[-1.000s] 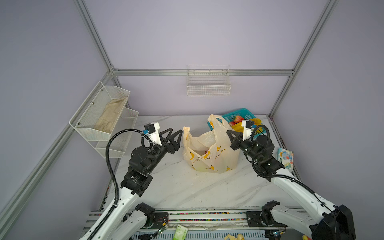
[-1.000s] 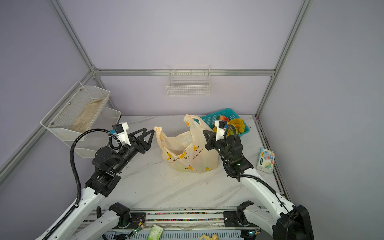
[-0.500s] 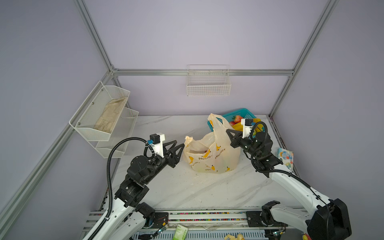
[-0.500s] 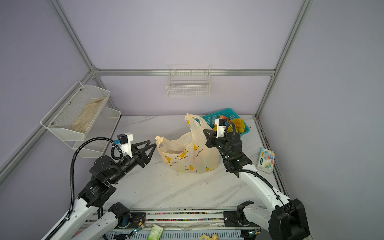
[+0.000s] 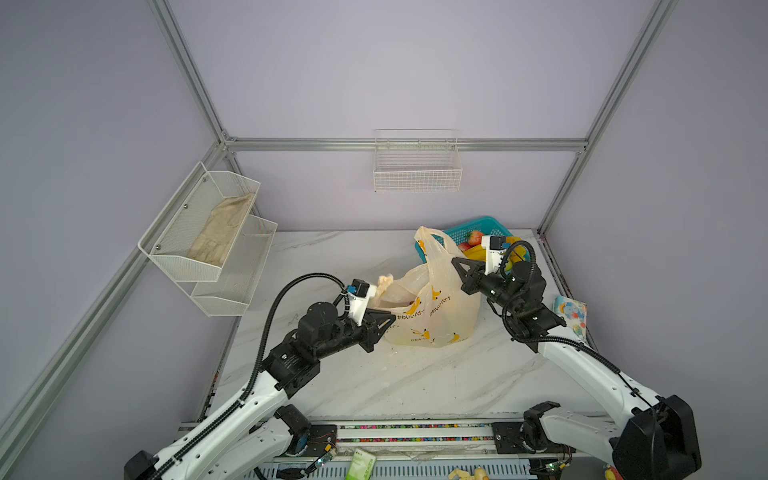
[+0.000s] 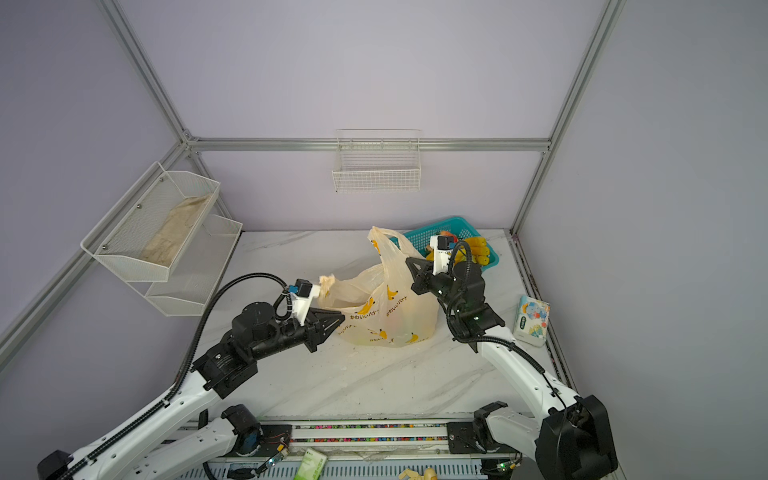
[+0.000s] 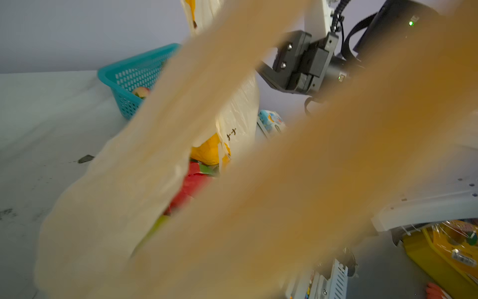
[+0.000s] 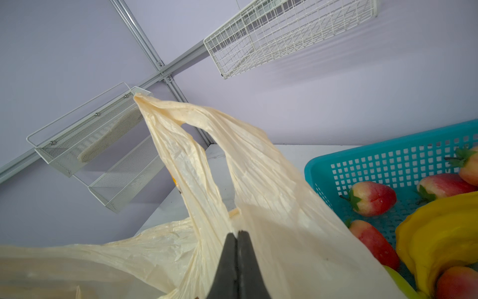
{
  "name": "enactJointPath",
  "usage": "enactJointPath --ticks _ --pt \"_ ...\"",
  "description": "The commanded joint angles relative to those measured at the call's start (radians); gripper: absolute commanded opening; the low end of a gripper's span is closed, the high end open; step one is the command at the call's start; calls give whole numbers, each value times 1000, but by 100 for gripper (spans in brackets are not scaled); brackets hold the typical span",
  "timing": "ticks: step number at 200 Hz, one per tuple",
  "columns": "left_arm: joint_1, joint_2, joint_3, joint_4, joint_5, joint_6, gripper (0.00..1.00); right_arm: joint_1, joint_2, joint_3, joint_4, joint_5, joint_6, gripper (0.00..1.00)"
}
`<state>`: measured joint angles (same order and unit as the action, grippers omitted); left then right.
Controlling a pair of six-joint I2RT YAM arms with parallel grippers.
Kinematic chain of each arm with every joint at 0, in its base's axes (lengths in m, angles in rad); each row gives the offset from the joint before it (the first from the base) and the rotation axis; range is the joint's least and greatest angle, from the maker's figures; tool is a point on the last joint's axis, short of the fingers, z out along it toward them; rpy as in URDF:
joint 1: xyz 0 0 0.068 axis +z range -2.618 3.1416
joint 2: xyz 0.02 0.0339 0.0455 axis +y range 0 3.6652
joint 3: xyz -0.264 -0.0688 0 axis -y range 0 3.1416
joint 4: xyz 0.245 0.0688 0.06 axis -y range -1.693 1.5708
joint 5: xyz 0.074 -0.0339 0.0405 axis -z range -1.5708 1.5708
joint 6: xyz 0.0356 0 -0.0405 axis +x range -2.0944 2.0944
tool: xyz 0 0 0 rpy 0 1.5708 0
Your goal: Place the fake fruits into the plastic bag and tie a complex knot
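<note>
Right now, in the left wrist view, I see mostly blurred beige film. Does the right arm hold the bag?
Observer: Yes. The right fingers are shut on the bag, at the base of its handle loop.
Operator: I see one fruit in the basket. Are there more?
Observer: Yes. Several strawberries and bananas lie in the basket.

The left gripper point(image 5: 390, 321) cannot be seen in its own wrist view: blurry strips of the bag point(image 7: 284, 194) fill most of it. Only bits of the fruits point(image 7: 207, 150) inside peek through. Part of the far basket point(image 5: 486, 226) is hidden behind the bag and the right arm point(image 5: 519, 286)
</note>
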<state>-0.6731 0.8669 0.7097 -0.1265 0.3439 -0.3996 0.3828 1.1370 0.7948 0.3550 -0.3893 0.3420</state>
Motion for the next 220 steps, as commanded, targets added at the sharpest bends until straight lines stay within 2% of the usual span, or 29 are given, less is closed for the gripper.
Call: enactJointPath --ticks 1,52,113,139,168,220 --pt "-8 66 70 221 103 18 20 -8 -35 27 2 -35 -23 0" --pt "7 231 223 316 26 17 21 -22 -101 9 -51 -61 -85 0" --pt "70 362 379 397 56 -78 38 -29 -132 -25 -30 -188 -132 0" --pt "95 413 437 430 121 -128 49 -29 -134 -33 -28 -212 -136 0" --pt "105 450 498 428 168 -126 59 -29 -125 -31 -28 -232 -133 0" --pt "132 494 570 368 122 -92 59 -29 -130 -23 -37 -235 -135 0"
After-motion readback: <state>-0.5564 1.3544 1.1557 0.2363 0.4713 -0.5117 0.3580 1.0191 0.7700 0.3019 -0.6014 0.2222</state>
